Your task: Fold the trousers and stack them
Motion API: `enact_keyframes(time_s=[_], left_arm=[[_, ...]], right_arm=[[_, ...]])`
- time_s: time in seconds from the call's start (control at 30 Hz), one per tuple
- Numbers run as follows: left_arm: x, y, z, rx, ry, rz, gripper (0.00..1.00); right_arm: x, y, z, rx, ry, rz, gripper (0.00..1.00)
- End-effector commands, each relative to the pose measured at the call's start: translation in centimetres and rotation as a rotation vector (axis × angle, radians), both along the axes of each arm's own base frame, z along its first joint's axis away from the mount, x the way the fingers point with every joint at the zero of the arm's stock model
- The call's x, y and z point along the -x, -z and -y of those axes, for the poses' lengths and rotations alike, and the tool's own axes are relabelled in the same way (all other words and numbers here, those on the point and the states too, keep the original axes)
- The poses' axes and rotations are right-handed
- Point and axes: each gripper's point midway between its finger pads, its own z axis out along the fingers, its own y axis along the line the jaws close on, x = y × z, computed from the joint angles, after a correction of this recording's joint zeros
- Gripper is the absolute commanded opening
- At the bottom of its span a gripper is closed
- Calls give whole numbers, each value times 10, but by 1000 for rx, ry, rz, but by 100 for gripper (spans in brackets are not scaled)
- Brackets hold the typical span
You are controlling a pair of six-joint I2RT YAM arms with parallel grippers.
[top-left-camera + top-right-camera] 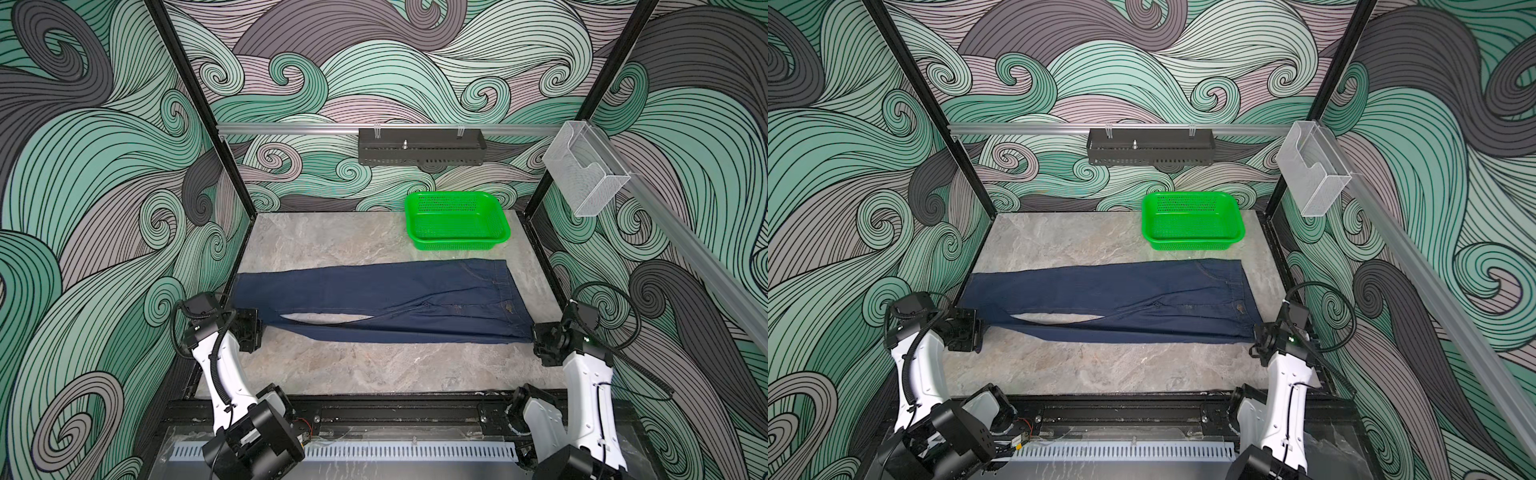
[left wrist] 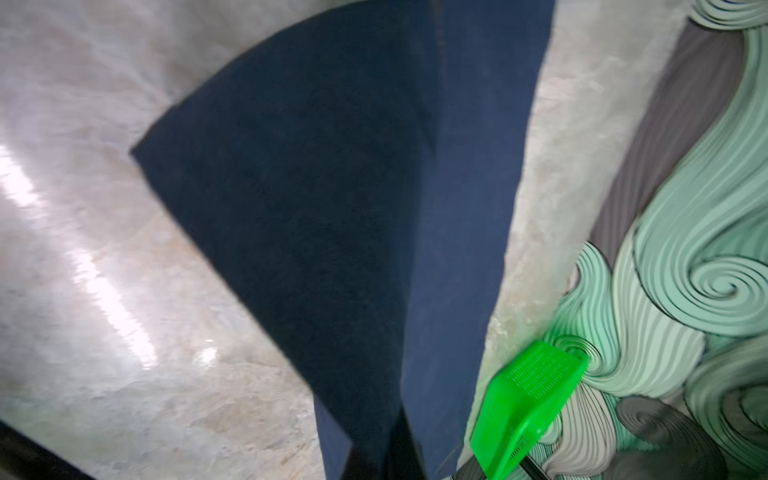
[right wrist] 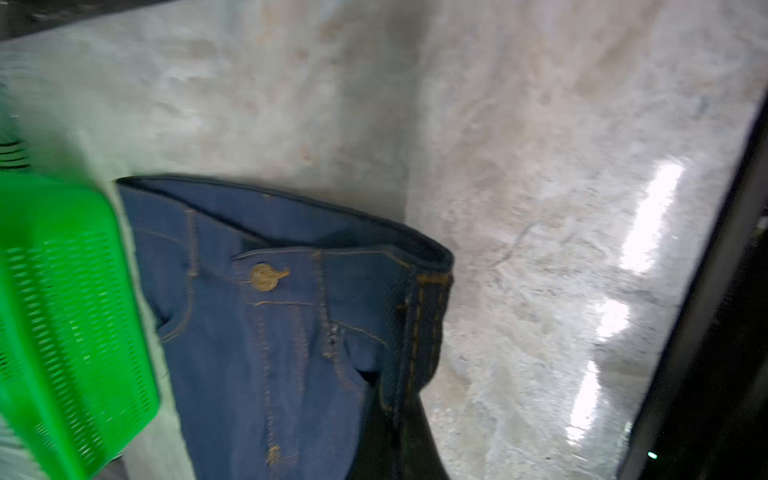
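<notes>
Stretches the trousers [image 1: 374, 297] flat across the table [image 1: 332, 374], in front of the basket [image 1: 457, 243]. Grips the near hem with the left gripper [image 1: 258, 322] and the waistband corner with the right gripper [image 1: 536, 333], both clenched on cloth, likely to hold that edge taut for folding lengthwise.

On my table [image 1: 332, 365] the trousers [image 1: 374, 291] lie crosswise, legs toward 9 o'clock, waistband toward 3. The basket [image 1: 457, 243] sits behind the waistband at 1 o'clock, apart from it. My left gripper [image 1: 259, 322] grips the near leg's hem at 8, my right gripper [image 1: 536, 334] the near waistband corner at 4.
</notes>
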Motion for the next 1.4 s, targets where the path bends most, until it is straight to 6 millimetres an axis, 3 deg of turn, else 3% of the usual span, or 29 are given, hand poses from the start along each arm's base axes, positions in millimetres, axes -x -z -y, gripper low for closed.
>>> enact_keyframes(time_s=[0.0,0.07,0.17,0.43,0.63,0.7,0.83,0.93,1.13,1.23,1.37], left_arm=[[11,-18,-69,-304,-182,-29,0],[18,-16,-70,-318,-206,-40,0],[23,-13,-70,-325,-221,-48,0],[29,-13,-63,-309,-215,-58,1],[29,-25,-51,-294,-176,-8,52],[29,-35,-47,-305,-165,11,63],[28,-67,-43,-356,-130,76,85],[19,-85,-33,-315,-82,128,93],[0,-96,-18,-234,9,214,96],[-4,-100,-12,-224,52,228,95],[-1,-99,-6,-231,114,213,95]], right_arm=[[16,-17,60,281,205,-36,0],[22,-13,61,288,220,-65,0],[28,-8,62,295,221,-99,15],[35,-7,59,300,217,-111,13],[22,-25,52,267,187,-26,17],[12,-33,47,240,151,18,23],[-22,-45,27,131,24,145,36],[-48,-53,7,64,-106,215,45],[-92,-54,-54,42,-452,209,53],[-104,-42,-88,7,-595,172,55],[-109,-23,-111,-28,-672,100,59]])
